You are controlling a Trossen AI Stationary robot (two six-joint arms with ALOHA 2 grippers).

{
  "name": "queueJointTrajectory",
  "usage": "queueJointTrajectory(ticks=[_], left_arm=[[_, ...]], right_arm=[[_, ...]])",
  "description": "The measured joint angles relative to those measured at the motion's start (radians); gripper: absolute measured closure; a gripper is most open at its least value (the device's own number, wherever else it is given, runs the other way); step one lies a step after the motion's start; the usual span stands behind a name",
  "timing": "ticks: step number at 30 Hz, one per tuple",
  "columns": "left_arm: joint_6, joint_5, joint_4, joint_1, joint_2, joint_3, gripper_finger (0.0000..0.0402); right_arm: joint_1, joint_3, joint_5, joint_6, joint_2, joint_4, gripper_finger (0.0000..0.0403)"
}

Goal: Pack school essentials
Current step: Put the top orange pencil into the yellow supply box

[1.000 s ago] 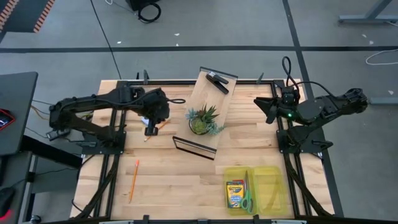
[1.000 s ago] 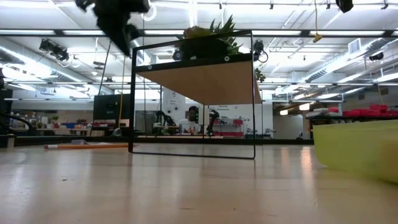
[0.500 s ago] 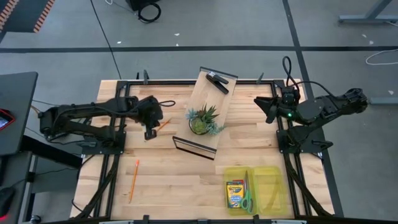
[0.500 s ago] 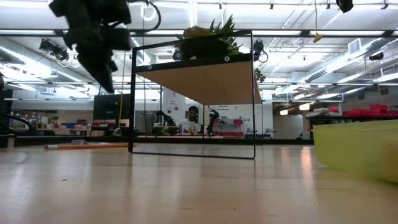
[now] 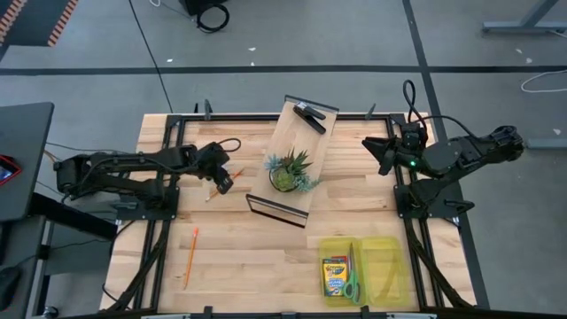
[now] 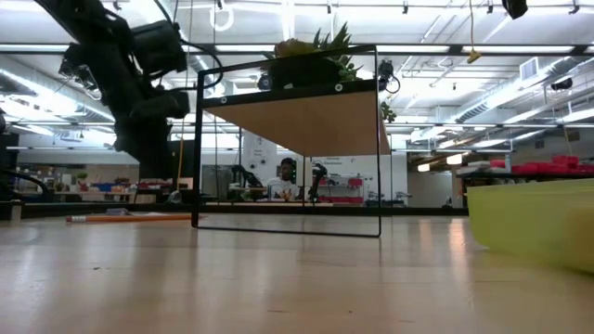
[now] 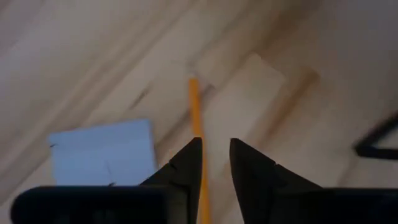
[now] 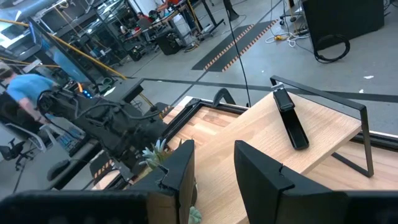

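My left gripper (image 5: 222, 183) is open, low over the table left of the plant stand. In the left wrist view its fingers (image 7: 216, 146) stand on either side of a thin orange pencil (image 7: 195, 115), with the pale blue pad (image 7: 102, 155) flat on the wood beside it. A second orange pencil (image 5: 190, 257) lies nearer the near-left corner. The crayon box (image 5: 334, 276) and green-handled scissors (image 5: 353, 280) lie in the yellow bin (image 5: 390, 266). My right gripper (image 5: 381, 156) waits open at the far right.
A tilted wooden board in a black frame (image 5: 297, 159) stands mid-table, carrying the spiky potted plant (image 5: 289, 172) and a black stapler (image 5: 310, 117). The yellow bin (image 6: 534, 223) sits near the near-right edge. Bare wood lies between the left pencil and the bin. A person shows in the room beyond.
My left gripper has come down from high above the table to just over the pencil beside the pad, shifting slightly toward the plant stand, while its arm stretched out lower. The things on the table have stayed where they were.
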Motion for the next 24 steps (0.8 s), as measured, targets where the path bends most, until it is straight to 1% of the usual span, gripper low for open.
queueJointTrajectory(ticks=[3,6,10,14,18,21,24], left_arm=[[-0.021,-0.035,0.041,0.027,0.0,-0.02,0.0296],[-0.022,-0.042,0.161,0.044,0.0,-0.058,0.0279],[0.001,-0.04,0.361,0.044,0.0,-0.137,0.0262],[0.02,-0.041,0.496,0.035,0.0,-0.22,0.0258],[0.03,-0.033,0.643,0.021,0.0,-0.311,0.0264],[0.031,-0.038,0.711,0.008,0.0,-0.358,0.0265],[0.076,-0.058,0.774,-0.011,0.0,-0.396,0.0256]], right_arm=[[0.0,0.0,0.003,0.003,0.0,0.0,0.0283],[0.0,0.0,0.009,0.004,0.0,0.0,0.0283],[0.0,0.0,0.015,0.005,0.0,0.0,0.0283],[0.0,0.0,0.015,0.009,0.0,0.0,0.0283],[0.0,0.0,0.017,0.011,0.0,0.0,0.0283],[0.0,0.0,0.018,0.027,0.0,0.0,0.0283],[0.0,0.0,0.018,0.032,0.0,0.0,0.0283]])
